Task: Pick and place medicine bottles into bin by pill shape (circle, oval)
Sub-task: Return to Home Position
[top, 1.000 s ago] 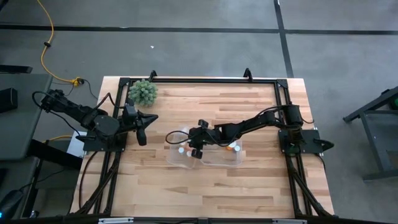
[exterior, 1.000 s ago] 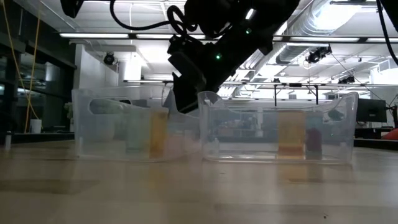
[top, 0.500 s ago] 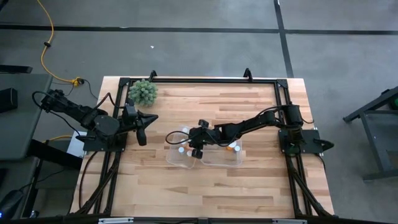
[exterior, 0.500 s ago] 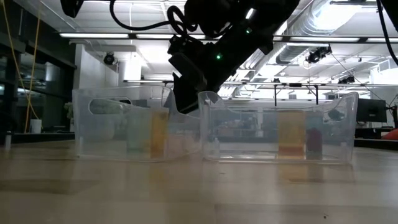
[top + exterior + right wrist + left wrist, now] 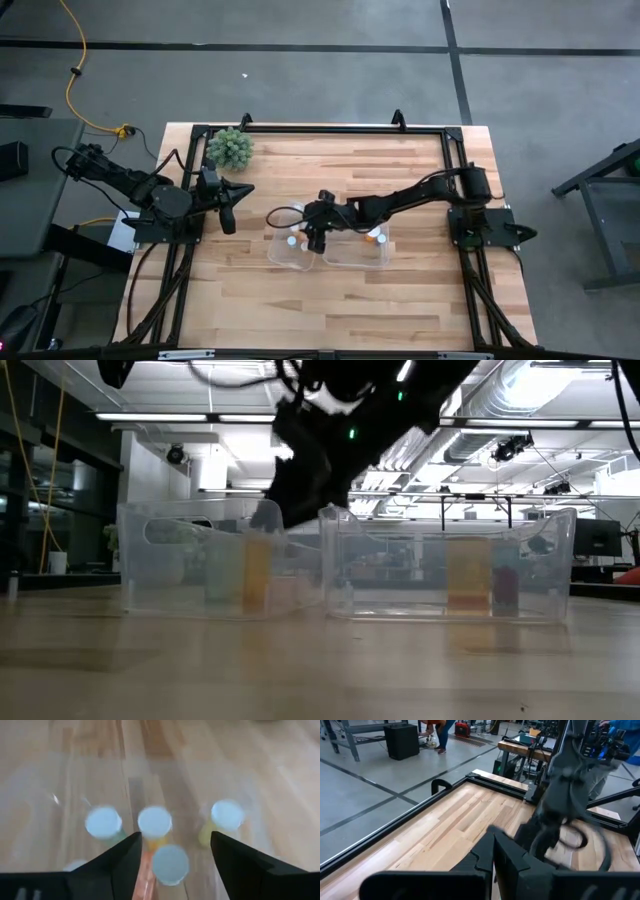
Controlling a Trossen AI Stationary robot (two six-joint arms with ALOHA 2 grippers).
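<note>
Right gripper (image 5: pixel 175 839) wide open, empty, over white-capped medicine bottles (image 5: pixel 155 821); left gripper (image 5: pixel 227 212) closed, well apart.

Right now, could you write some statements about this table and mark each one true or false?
1. The right end effector hangs open and empty above where the left clear bin and right clear bin meet. True.
2. The green plant ball lies inside a bin. False: it sits on the table, by the corner near the left arm.
3. White-capped bottles stand inside the bins. True.
4. The left end effector reaches over the bins. False: it waits at the table's left side, shut.
</note>
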